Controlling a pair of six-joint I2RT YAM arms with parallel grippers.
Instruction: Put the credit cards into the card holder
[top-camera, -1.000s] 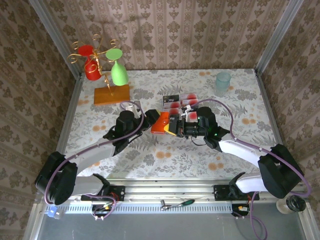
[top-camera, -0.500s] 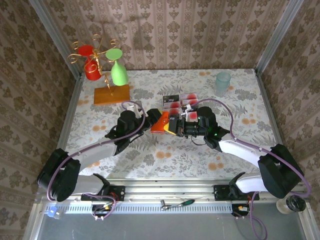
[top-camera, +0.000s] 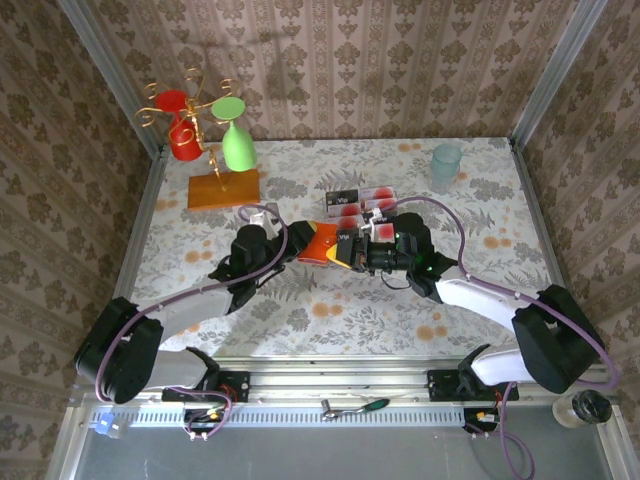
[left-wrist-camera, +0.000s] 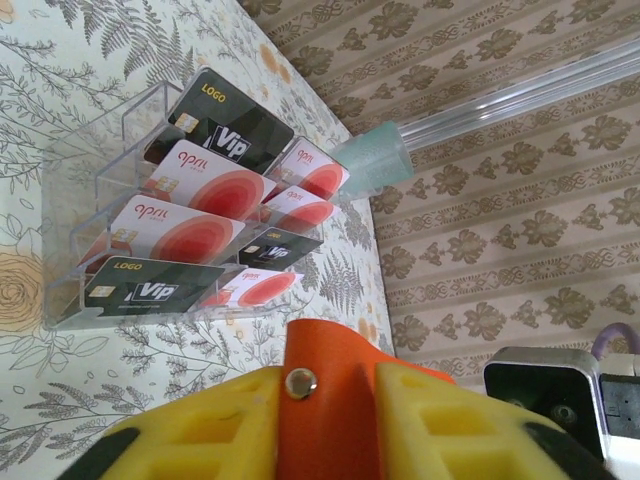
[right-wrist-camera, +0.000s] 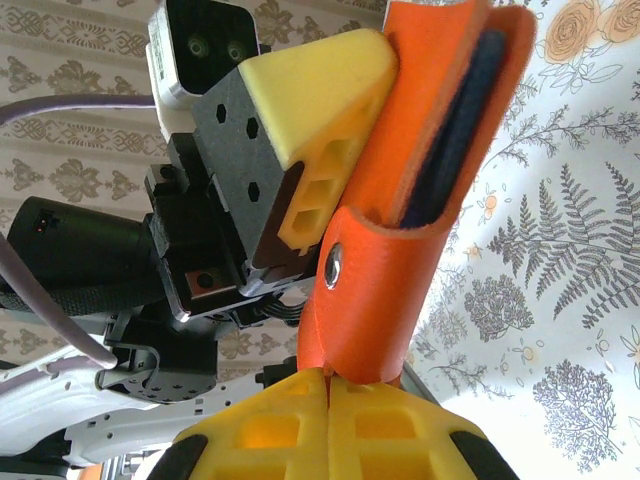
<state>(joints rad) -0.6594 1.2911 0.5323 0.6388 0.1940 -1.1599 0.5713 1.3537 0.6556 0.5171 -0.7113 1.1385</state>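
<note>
Seen from above, the card holder (top-camera: 320, 246) is being held near the table's middle, with the left gripper (top-camera: 300, 243) and right gripper (top-camera: 345, 250) both clamped on it. The credit cards (top-camera: 358, 203) are waiting just behind.

At the left wrist, one flap is being pinched, and the cards are being kept in a clear rack (left-wrist-camera: 70, 215).

At the right wrist, the other flap is being gripped tight, with the mouth barely parted. The flaps are best drawn apart gently, without twisting, before a card is fetched.

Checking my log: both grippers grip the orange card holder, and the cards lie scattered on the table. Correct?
Not scattered: the credit cards sit in a clear tiered rack, as the left wrist view shows. The left gripper and right gripper do grip the card holder.
</note>
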